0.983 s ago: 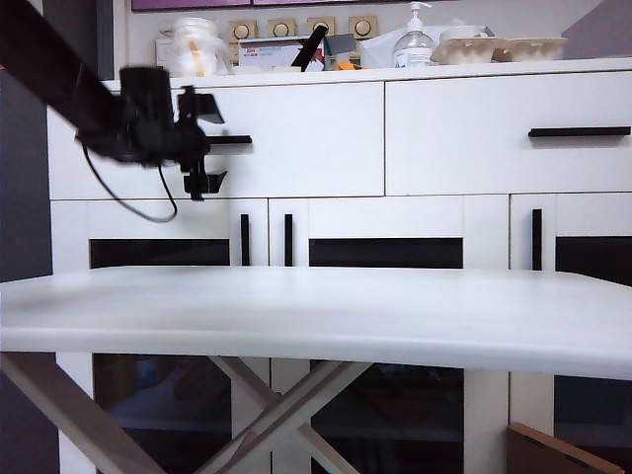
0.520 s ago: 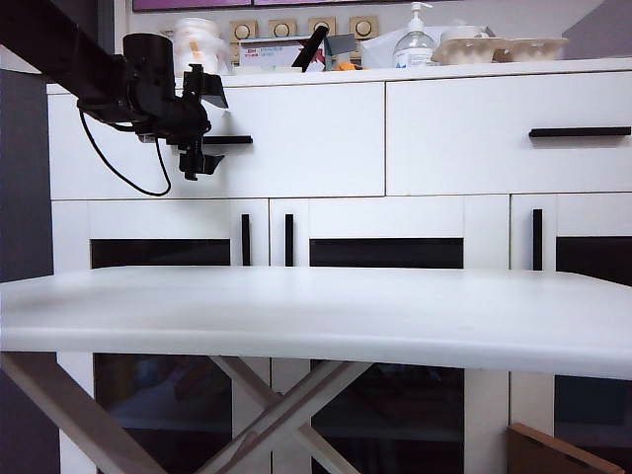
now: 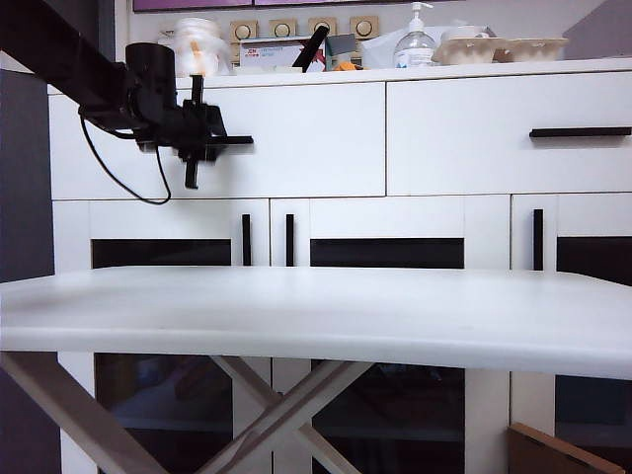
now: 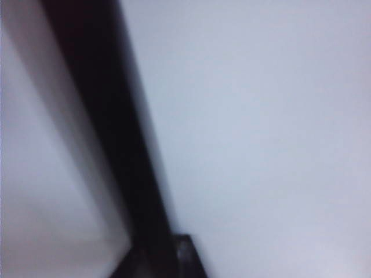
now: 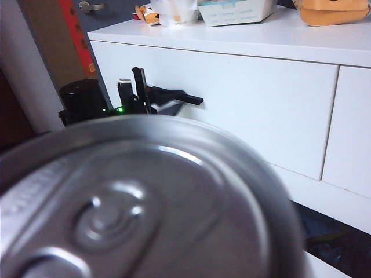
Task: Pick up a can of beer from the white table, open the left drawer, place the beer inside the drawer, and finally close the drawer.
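the left tool [image 3: 197,138] is closed on the left drawer's handle [image 3: 229,140]. the right tool grips the can of beer [image 5: 139,202], its own fingers unseen.

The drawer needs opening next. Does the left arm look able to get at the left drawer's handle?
Probably yes: the left pincer is already at the black handle of the left drawer, nothing between.

Low frontal exterior; close wrist views
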Robot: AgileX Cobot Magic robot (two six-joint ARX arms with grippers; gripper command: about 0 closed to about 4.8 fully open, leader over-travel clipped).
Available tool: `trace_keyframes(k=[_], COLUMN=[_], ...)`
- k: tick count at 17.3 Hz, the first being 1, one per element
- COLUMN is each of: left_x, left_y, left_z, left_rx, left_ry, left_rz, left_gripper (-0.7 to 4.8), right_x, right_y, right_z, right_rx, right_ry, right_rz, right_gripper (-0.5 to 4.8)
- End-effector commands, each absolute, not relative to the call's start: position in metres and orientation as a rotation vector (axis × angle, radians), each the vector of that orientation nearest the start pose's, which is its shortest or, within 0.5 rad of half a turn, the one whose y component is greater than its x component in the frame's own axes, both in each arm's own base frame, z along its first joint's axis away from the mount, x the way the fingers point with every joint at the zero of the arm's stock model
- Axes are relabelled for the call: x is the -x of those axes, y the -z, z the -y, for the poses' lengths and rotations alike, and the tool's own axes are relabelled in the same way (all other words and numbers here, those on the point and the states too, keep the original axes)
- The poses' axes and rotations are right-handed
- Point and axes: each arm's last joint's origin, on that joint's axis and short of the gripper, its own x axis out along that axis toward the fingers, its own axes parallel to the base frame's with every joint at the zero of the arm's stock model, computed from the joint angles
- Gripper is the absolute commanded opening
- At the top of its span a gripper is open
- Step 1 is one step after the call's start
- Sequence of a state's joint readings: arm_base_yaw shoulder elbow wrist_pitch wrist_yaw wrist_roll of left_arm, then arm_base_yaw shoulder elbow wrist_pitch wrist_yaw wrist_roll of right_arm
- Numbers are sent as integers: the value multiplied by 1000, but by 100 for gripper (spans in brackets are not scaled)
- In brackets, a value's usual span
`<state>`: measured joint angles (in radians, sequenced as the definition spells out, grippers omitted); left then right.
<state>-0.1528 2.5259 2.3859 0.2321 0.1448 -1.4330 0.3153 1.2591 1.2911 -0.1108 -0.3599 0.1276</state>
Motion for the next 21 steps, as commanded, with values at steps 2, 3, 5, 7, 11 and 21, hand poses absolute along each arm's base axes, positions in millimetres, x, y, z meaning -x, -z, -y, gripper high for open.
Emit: trace_keyframes(k=[2,3,5,7,11,21], left_x=[-575,-574,-573,-573,-572,-558], left_y=[-298,-300,-305,-306,-292,-268], left_z=[91,91,91,91,91,90], left_rx=[1396,1368,1247,1236,1317,1296], left_ry=[351,361,388,440,570,823], left_rz=[-59,-43,31,92,199,224], left_gripper=[-6,-6,-6,-6,-6,-6], right_x=[-255,-255,-255,-255,-255,-255], right_y=[-428,-428,-428,-428,-429,-429], right_z=[-94,-94,-94,-94,-94,-94], right_rx=[-126,-126,-126,-125,-125,-125], right_ry=[-678,-678,-678,-676,-674,-674], right_rz=[-35,-35,-35,-35,-25,-29], right_gripper=[-5,-5,-5,-5,-5,-5])
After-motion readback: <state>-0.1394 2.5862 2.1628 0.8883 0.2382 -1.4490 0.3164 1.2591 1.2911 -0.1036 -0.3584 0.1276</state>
